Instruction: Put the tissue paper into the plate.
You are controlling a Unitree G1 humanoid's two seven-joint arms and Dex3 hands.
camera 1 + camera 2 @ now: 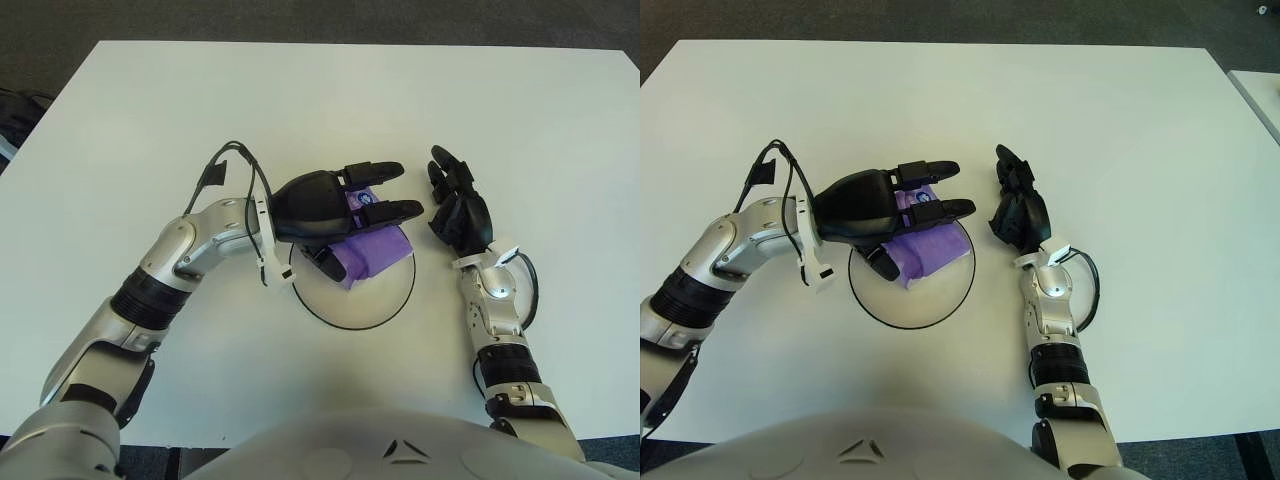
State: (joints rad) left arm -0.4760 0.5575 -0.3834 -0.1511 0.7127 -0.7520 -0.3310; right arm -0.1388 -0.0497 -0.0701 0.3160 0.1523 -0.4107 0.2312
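One purple tissue pack in plate, left hand open above

left hand fingers spread over tissue pack | pack on plate | right hand beside plate

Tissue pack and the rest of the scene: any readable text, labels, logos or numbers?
None readable.
Purple tissue pack: a small blue mark shows near the left hand's fingers, too small to read.
Plate: plain, no print.
Robot torso: a small triangular emblem, no letters.
Right hand, beside the plate on the table: no markings visible.
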